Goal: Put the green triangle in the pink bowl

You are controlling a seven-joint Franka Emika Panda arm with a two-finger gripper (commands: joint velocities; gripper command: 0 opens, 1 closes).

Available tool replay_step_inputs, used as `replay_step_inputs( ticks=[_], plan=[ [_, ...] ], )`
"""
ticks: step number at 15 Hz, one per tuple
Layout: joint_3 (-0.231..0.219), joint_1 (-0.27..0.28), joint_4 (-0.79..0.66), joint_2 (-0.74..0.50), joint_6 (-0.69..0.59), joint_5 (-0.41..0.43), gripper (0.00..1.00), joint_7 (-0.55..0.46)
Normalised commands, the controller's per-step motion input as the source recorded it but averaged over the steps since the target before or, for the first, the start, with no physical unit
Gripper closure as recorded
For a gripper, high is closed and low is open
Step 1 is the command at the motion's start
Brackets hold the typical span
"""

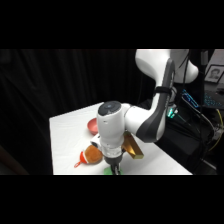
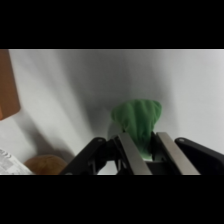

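The green triangle (image 2: 136,117) lies on the white table, and in the wrist view its narrow end sits between my two metal fingers (image 2: 131,156), which press it from both sides. My gripper (image 2: 142,142) is shut on it. From the side, the gripper (image 1: 115,169) is down at the table's front edge with a bit of the green triangle (image 1: 107,170) showing beside it. The pink bowl (image 1: 92,125) stands farther back on the table, partly hidden behind my white hand.
An orange-brown round soft toy lies just left of the gripper, also low left in the wrist view (image 2: 45,165). A brown square block (image 1: 133,147) shows at the left edge of the wrist view. The table's front edge (image 1: 150,172) is close by.
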Motion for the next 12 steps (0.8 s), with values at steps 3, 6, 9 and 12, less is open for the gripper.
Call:
replay_step_inputs(
  ticks=[3, 6, 9, 12],
  plan=[
    [-0.057, 0.083, -0.18, -0.4, -0.2, -0.018, 0.92, -0.02],
    [-0.057, 0.064, -0.2, -0.4, -0.23, -0.072, 0.92, 0.01],
    [-0.037, 0.031, -0.22, -0.44, -0.21, -0.105, 0.92, 0.01],
    [-0.016, -0.009, -0.21, -0.45, -0.21, -0.125, 0.92, 0.01]
  ],
)
